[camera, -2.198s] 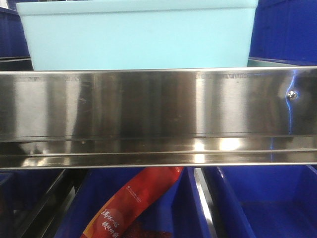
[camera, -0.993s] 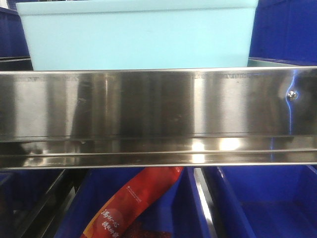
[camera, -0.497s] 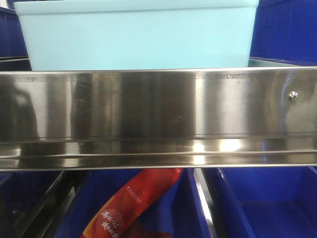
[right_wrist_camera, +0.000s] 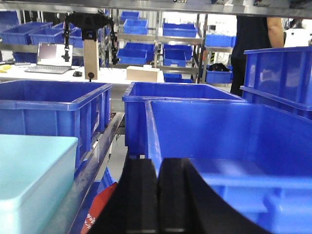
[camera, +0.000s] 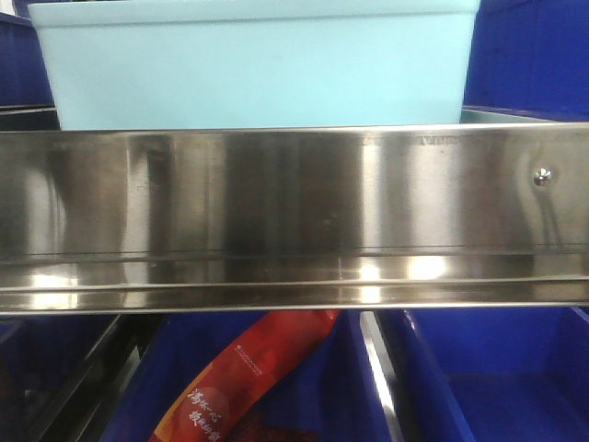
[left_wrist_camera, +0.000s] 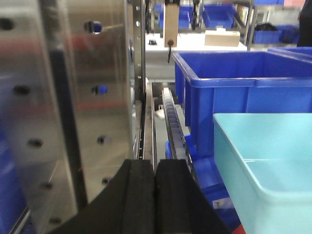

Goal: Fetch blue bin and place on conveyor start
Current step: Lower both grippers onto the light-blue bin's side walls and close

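Shiny steel shelf rail [camera: 294,212] fills the middle of the front view, with the pale blue bin [camera: 258,69] behind it at the top. My left gripper [left_wrist_camera: 155,168] and right gripper [right_wrist_camera: 157,165] both have their fingers pressed together on nothing. The bin shows at lower right in the left wrist view and lower left in the right one.

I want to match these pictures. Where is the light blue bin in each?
Front view: blue bin top centre, behind the steel shelf rail.
Left wrist view: blue bin, bottom right corner.
Right wrist view: blue bin, bottom left corner.
Shared landmark: red packet below it in front view, red packet again in right wrist view.
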